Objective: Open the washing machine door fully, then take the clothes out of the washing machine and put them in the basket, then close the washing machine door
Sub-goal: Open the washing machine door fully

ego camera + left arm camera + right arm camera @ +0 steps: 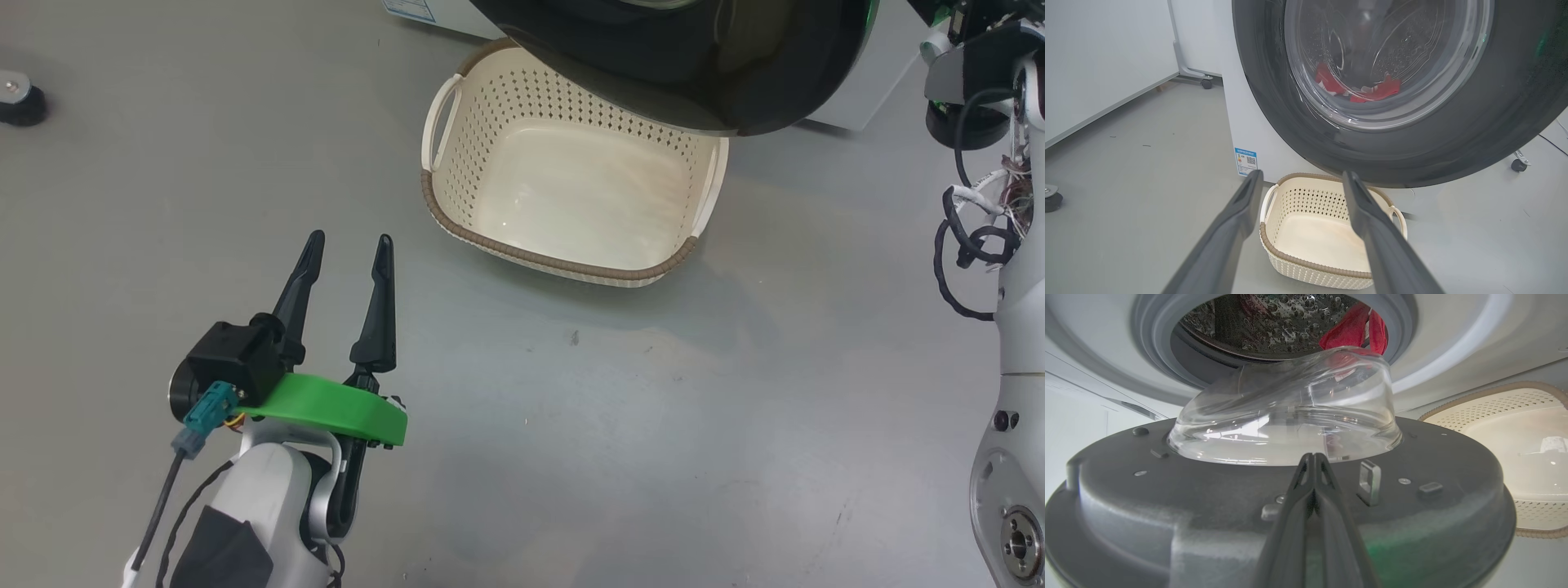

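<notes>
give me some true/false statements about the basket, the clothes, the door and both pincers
1. The basket is empty. True.
2. The left pincer grips the basket's handle. False: it is open, apart from the basket, and holds nothing.
3. The clothes lie inside the washing machine. True.
4. The washing machine door is shut against the porthole. False: it stands open, away from the porthole.
5. The right pincer is spread wide. False: its fingers are together, near the door's inner face.
</notes>
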Motion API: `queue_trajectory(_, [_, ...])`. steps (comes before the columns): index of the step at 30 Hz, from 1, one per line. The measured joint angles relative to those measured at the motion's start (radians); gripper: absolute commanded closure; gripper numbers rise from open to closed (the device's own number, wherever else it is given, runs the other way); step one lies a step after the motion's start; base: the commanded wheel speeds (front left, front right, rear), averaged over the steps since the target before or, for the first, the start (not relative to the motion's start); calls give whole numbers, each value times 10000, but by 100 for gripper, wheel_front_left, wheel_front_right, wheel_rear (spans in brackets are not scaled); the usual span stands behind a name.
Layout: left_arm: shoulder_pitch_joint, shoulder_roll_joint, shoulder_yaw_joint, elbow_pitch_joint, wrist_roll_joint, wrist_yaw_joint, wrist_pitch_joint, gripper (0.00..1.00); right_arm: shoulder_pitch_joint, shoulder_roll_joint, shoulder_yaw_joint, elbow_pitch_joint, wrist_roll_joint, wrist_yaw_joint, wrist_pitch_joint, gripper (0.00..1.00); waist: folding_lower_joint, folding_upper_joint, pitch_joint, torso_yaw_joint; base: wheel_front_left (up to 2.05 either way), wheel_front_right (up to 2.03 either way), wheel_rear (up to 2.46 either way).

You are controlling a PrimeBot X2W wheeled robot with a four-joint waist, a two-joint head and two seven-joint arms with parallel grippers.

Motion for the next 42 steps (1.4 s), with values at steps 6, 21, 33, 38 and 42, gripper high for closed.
queue_trajectory(6, [-2,-2,4,15,2,4,0,0,18,121,-10,313,376,-2,500,100,0,0,-102,-15,0,0,0])
queue_trajectory(21, [9,0,52,213,38,12,0,0,729,424,303,915,1147,-2,1455,100,0,0,-653,-227,0,0,0])
queue_trajectory(33, [12,0,52,217,109,10,0,0,1001,466,621,984,1802,-2,1856,100,0,0,-817,-321,0,0,0])
queue_trajectory(38, [15,0,23,221,109,10,0,0,1154,454,1133,924,2290,-2,2119,100,0,0,-836,-315,0,0,0])
queue_trajectory(42, [17,0,-2,221,109,10,0,0,1282,462,1524,805,2901,-2,2205,100,0,0,-843,-284,0,0,0])
